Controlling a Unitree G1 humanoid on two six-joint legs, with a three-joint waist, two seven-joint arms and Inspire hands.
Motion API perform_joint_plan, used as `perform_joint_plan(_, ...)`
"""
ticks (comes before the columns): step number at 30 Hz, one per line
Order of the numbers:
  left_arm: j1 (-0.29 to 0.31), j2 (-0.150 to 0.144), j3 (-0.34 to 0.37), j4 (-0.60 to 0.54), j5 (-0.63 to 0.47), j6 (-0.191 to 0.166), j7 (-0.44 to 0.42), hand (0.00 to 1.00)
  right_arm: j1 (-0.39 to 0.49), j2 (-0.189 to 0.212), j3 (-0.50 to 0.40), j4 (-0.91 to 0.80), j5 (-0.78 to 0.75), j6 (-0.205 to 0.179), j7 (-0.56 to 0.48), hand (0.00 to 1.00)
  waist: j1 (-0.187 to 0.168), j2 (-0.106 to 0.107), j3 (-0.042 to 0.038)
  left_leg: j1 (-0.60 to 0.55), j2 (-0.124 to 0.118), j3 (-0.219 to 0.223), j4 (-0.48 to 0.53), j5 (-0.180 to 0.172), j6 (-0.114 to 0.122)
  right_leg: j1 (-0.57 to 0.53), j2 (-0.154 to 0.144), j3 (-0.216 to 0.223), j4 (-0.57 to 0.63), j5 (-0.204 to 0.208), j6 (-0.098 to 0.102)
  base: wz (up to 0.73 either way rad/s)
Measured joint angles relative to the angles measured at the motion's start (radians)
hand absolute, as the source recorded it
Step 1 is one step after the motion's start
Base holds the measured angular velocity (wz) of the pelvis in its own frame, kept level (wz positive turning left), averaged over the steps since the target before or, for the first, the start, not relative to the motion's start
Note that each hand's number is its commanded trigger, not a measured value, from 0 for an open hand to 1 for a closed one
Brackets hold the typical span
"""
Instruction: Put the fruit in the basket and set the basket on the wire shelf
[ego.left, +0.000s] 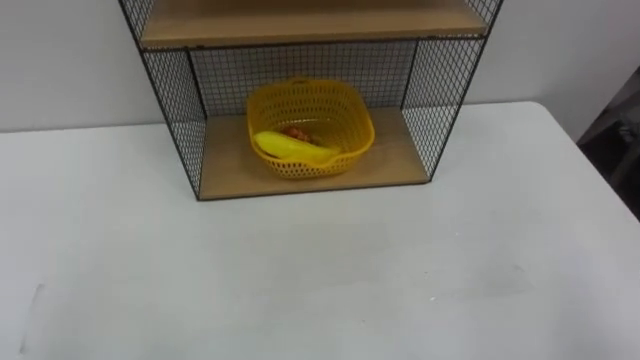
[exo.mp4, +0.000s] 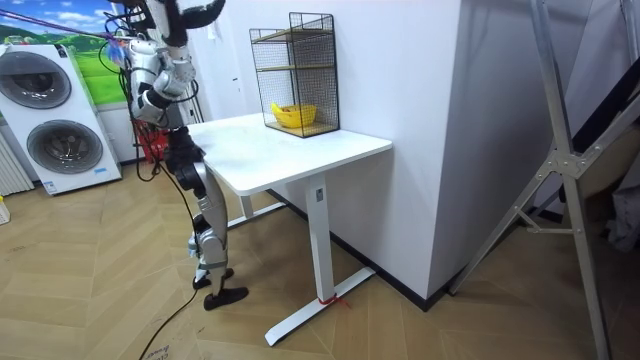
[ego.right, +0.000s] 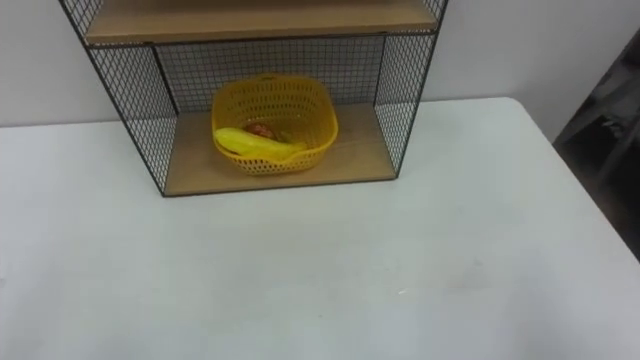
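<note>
White table (ego.left: 320, 280) holds a black wire shelf (ego.left: 428, 100). On its lower board sits the yellow basket (ego.left: 345, 108), well apart from the robot's right hand (exo.mp4: 176, 72), seemingly raised by its chest; I cannot tell its fingers' state. Inside the basket lie 1 banana (ego.left: 285, 147) and 1 reddish fruit (ego.left: 297, 132).

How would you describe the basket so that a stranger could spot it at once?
A white table stands against the wall, and at its back sits a black wire shelf with wooden boards. On the lowest board rests a basket with a banana in it. Its latticed yellow sides set it apart from the dark mesh and pale wood around it.
</note>
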Motion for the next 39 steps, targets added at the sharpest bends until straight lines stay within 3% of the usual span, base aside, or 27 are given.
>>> perform_joint_plan(4, 0.04, 0.019, 0.002, 0.273, -0.099, -0.001, 0.043, 0.0, 0.012, -0.018, -0.024, 0.22, 0.104, 0.033, -0.053, 0.0, -0.009, -0.002, 0.001, -0.004, -0.013, -0.023, 0.012, -0.001, 0.001, -0.013, -0.019, -0.027, 0.029, -0.026, 0.002, 0.17)
perform_joint_plan(7, 0.058, 0.018, -0.013, 0.481, -0.174, -0.001, 0.067, 0.0, 0.031, -0.017, -0.02, 0.344, 0.207, 0.05, -0.078, 0.0, -0.016, 0.0, 0.0015, -0.011, -0.015, -0.034, 0.017, -0.001, 0.001, -0.011, -0.02, -0.03, 0.024, -0.028, 0.004, 0.17)
perform_joint_plan(10, 0.07, 0.009, -0.032, 0.636, -0.174, -0.001, 0.087, 0.0, 0.059, -0.014, -0.016, 0.478, 0.24, 0.052, -0.109, 0.0, -0.023, 0.001, 0.0012, -0.012, -0.014, -0.049, 0.019, -0.001, 0.001, 0.008, -0.019, -0.05, -0.004, -0.02, 0.005, 0.17)
perform_joint_plan(17, 0.069, 0.006, -0.078, 0.889, -0.175, -0.002, 0.103, 0.0, 0.114, 0.054, 0.077, 0.64, 0.308, 0.042, -0.159, 0.0, -0.025, -0.003, 0.0004, -0.015, -0.01, -0.039, 0.013, -0.002, 0.001, -0.001, -0.017, -0.041, -0.001, -0.02, 0.004, -0.03)
perform_joint_plan(23, 0.068, 0.0, -0.083, 1.113, -0.303, -0.01, 0.083, 0.0, 0.121, 0.068, 0.101, 1.052, 0.471, 0.014, -0.148, 0.0, -0.029, -0.011, -0.0055, -0.021, -0.008, -0.036, 0.016, -0.004, 0.0, 0.0, -0.016, -0.037, -0.004, -0.019, 0.003, 0.0)
perform_joint_plan(28, 0.063, -0.065, -0.103, 1.243, -0.357, -0.012, 0.04, 0.0, 0.116, 0.128, 0.163, 1.35, 0.633, 0.009, -0.059, 0.0, -0.035, -0.017, -0.0109, -0.012, -0.007, -0.036, 0.028, -0.015, -0.006, 0.015, -0.012, -0.031, -0.004, -0.02, 0.003, 0.0)
perform_joint_plan(32, 0.046, -0.112, -0.114, 1.318, -0.343, -0.01, -0.013, 0.0, 0.101, 0.179, 0.185, 1.46, 0.674, 0.008, 0.038, 0.0, -0.039, -0.02, -0.0123, -0.009, -0.006, -0.035, 0.037, -0.021, -0.007, 0.021, -0.012, -0.029, -0.004, -0.019, 0.005, 0.0)
perform_joint_plan(35, 0.04, -0.155, -0.163, 1.349, -0.263, -0.003, -0.087, 0.0, 0.062, 0.215, 0.264, 1.543, 0.666, 0.01, 0.123, 0.0, -0.029, -0.019, -0.012, -0.004, -0.001, -0.017, 0.037, -0.021, -0.007, 0.023, -0.01, -0.025, -0.008, -0.01, 0.004, -0.14)
perform_joint_plan(39, 0.023, -0.18, -0.335, 1.412, -0.048, 0.046, -0.19, 0.0, -0.01, 0.254, 0.42, 1.626, 0.59, 0.062, 0.232, 0.0, -0.024, -0.016, -0.0115, 0.011, 0.001, -0.013, 0.036, -0.022, -0.007, 0.046, -0.007, -0.022, -0.025, 0.002, 0.005, -0.04)
